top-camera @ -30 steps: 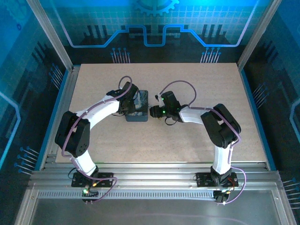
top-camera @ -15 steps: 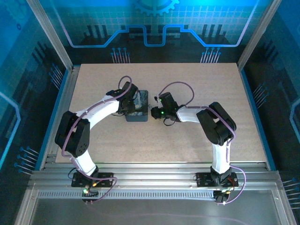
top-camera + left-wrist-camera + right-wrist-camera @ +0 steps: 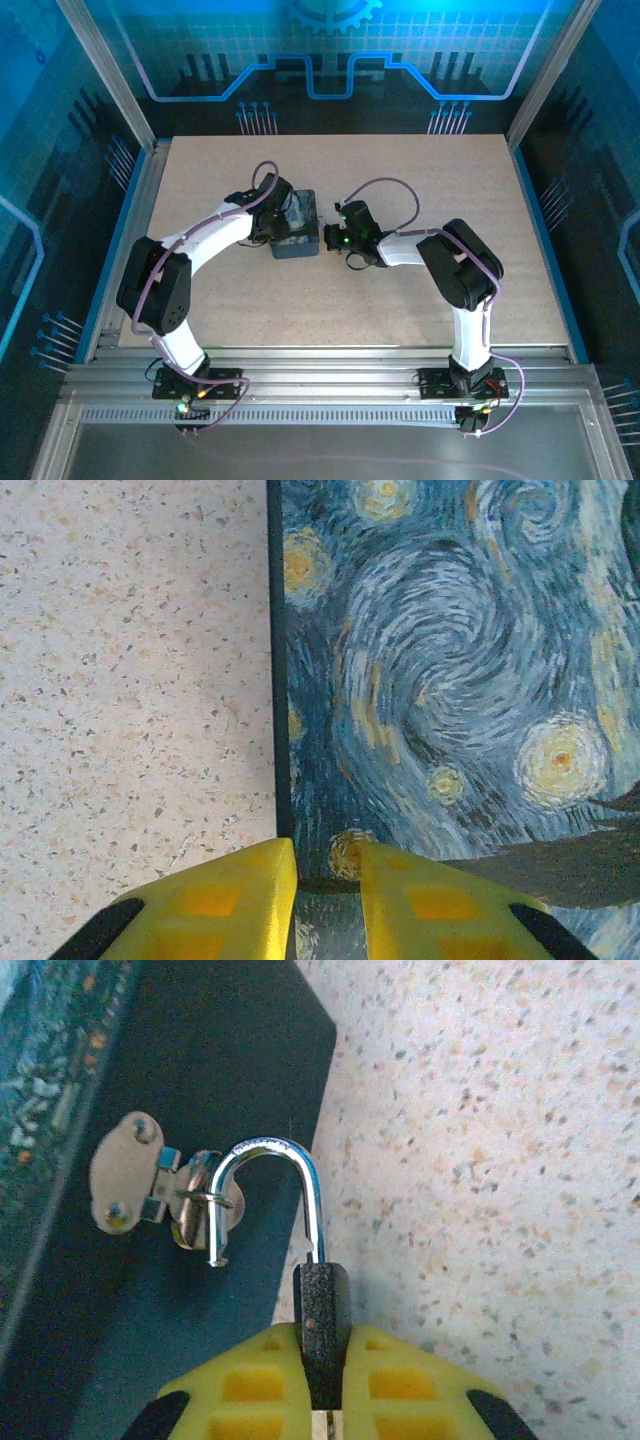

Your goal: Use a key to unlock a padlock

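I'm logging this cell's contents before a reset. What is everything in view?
rectangular tin with swirly starry-night painting: one, dark blue and yellow, mid-table
small metal hasp: one, silvery, on the tin's dark side
small metal padlock: one, dark-grey body, silvery shackle open and hooked in the hasp
speckled table: one, beige, under everything
arms: two, white and black, reaching from the near edge
left hand: one, yellow fingers, at the tin's edge
right hand: one, yellow fingers, shut on the padlock's body
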Available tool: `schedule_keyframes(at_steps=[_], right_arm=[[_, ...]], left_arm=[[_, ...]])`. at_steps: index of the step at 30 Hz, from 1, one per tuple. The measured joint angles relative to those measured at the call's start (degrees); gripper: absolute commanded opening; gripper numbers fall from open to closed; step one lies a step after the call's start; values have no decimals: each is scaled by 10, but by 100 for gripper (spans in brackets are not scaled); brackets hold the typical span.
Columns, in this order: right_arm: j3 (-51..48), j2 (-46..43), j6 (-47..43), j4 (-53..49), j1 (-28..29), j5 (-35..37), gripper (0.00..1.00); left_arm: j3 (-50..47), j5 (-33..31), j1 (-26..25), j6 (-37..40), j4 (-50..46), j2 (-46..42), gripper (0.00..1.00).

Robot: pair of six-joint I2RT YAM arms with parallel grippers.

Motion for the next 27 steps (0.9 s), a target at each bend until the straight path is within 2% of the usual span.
schedule_keyframes(at_steps=[7, 17, 27], right_arm=[[-5, 0, 4, 46, 7, 34, 0], [3, 38, 38, 107, 7, 44, 0], [-4, 41, 119, 162, -2, 128, 0]], left_arm=[[0, 12, 0, 0, 4, 1, 22], [0, 14, 0, 0, 7, 3, 22], [0, 21, 6, -2, 8, 2, 22]])
